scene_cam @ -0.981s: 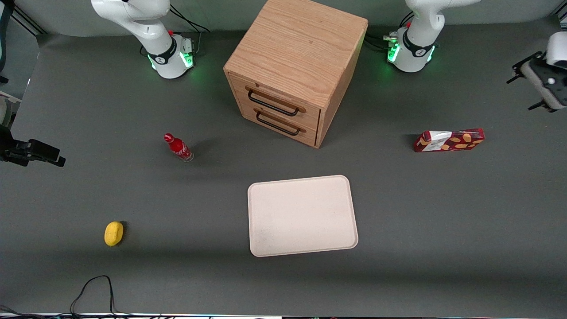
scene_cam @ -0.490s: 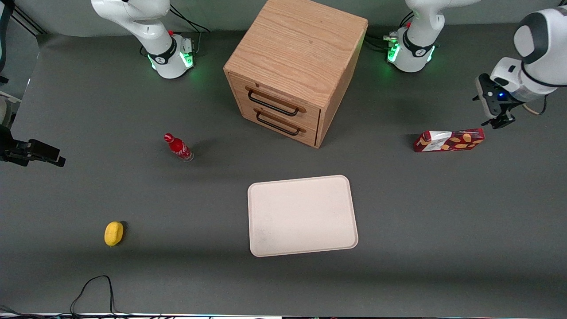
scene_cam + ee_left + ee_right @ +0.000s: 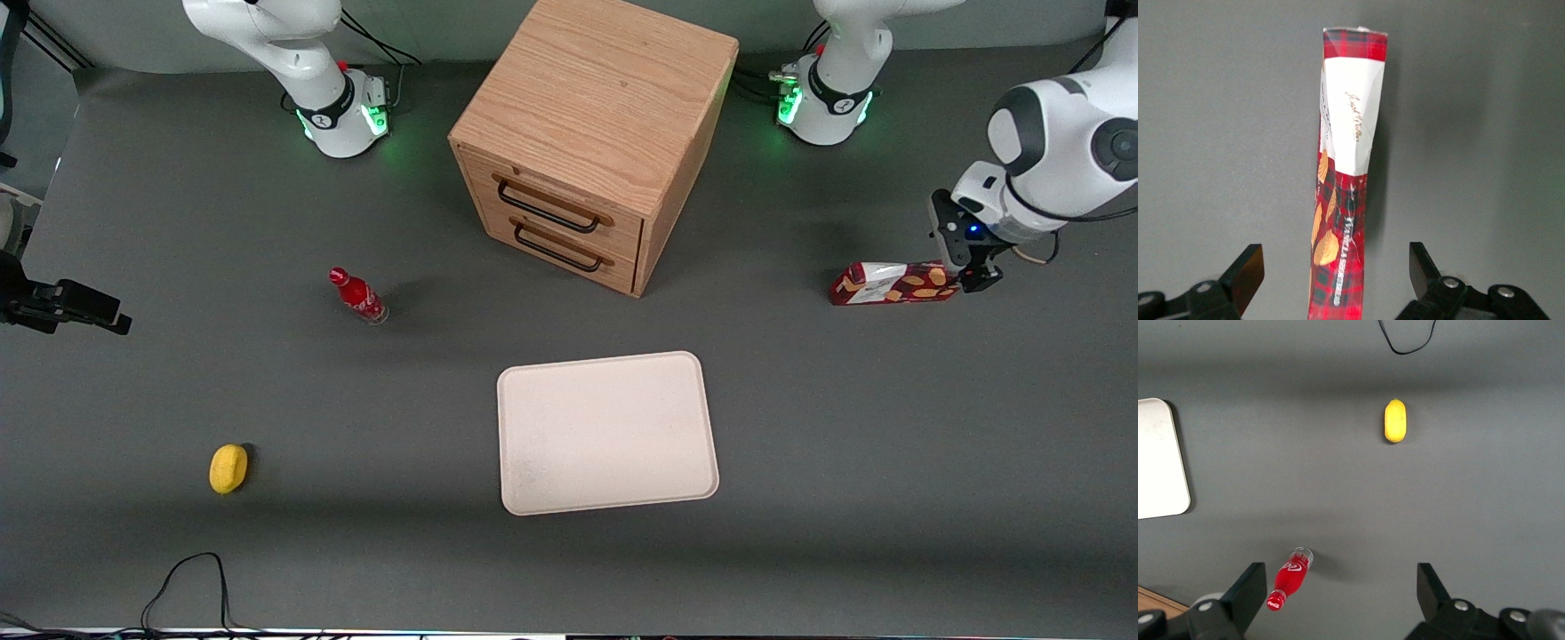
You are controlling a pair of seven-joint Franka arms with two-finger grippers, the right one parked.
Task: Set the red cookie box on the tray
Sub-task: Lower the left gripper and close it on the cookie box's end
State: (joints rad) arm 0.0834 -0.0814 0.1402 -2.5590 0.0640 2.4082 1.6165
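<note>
The red cookie box (image 3: 893,284) stands on its long thin edge on the grey table toward the working arm's end, apart from the tray (image 3: 607,432), which lies flat nearer the front camera. My left gripper (image 3: 967,267) hangs over the box's end away from the white patch. In the left wrist view the gripper (image 3: 1336,277) is open, its fingertips (image 3: 1245,272) on either side of the box (image 3: 1341,220) with gaps between.
A wooden two-drawer cabinet (image 3: 591,133) stands at the table's middle, farther from the front camera than the tray. A small red bottle (image 3: 357,296) and a yellow lemon-like object (image 3: 228,468) lie toward the parked arm's end.
My left arm has swung in from the table's edge and come down over the end of the cookie box. The box and the tray have not moved.
</note>
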